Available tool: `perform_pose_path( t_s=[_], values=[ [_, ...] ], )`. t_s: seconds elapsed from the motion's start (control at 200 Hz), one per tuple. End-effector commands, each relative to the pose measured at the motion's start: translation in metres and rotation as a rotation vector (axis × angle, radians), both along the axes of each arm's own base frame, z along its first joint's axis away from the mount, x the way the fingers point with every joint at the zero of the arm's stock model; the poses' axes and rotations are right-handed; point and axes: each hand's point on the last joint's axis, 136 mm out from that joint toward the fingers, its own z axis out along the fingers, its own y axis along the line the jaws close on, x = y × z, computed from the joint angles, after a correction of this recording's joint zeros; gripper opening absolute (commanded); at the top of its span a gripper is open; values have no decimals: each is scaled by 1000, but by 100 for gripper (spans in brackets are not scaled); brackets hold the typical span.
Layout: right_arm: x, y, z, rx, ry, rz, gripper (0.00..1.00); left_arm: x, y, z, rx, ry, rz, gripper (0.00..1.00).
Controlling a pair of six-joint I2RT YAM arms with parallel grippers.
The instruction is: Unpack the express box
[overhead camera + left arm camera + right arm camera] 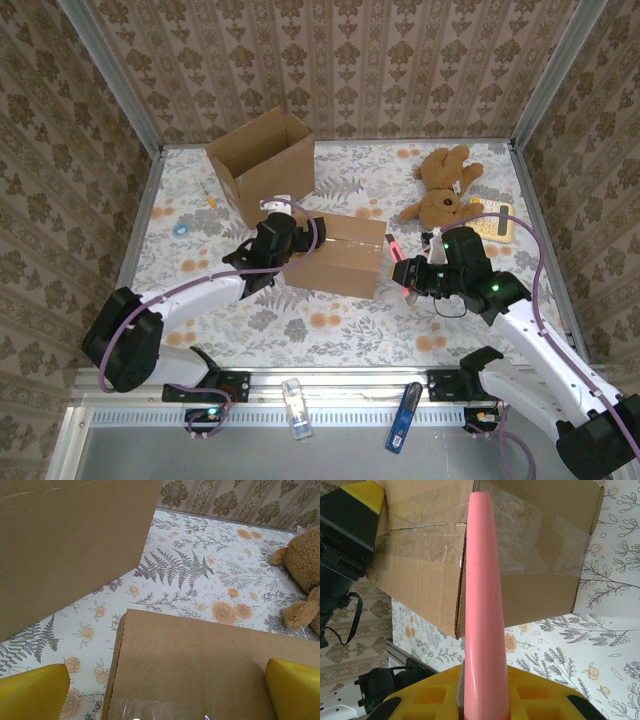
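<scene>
The sealed express box (340, 255) lies mid-table, its seams covered in clear tape (520, 525). My left gripper (272, 245) sits at the box's left end. In the left wrist view it (165, 702) is open, its yellow fingertips (32, 692) spread wide with the box top (200, 665) between them. My right gripper (412, 275) is at the box's right end, shut on a pink cutter (482, 605). The cutter's pink end points at the taped end seam of the box (435, 570).
An open empty carton (265, 160) stands at the back left. A brown teddy bear (440, 185) and a beige calculator (492, 223) lie at the back right. A small blue item (181, 229) and a yellow pen (209, 197) lie left. Two devices (293, 408) rest on the front rail.
</scene>
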Motion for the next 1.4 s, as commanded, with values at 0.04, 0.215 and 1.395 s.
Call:
perform_pose_path(
  t_s=[0.04,0.215,1.395],
  values=[
    [-1,7,8,58,-9,23,0,-15,9,-50,123,131,-10,100],
    [-8,10,8,92,-3,38,0,-16,12,-61,134,161,8,100],
    [-22,30,10,181,21,103,0,-38,36,-102,245,340,55,98]
  ],
)
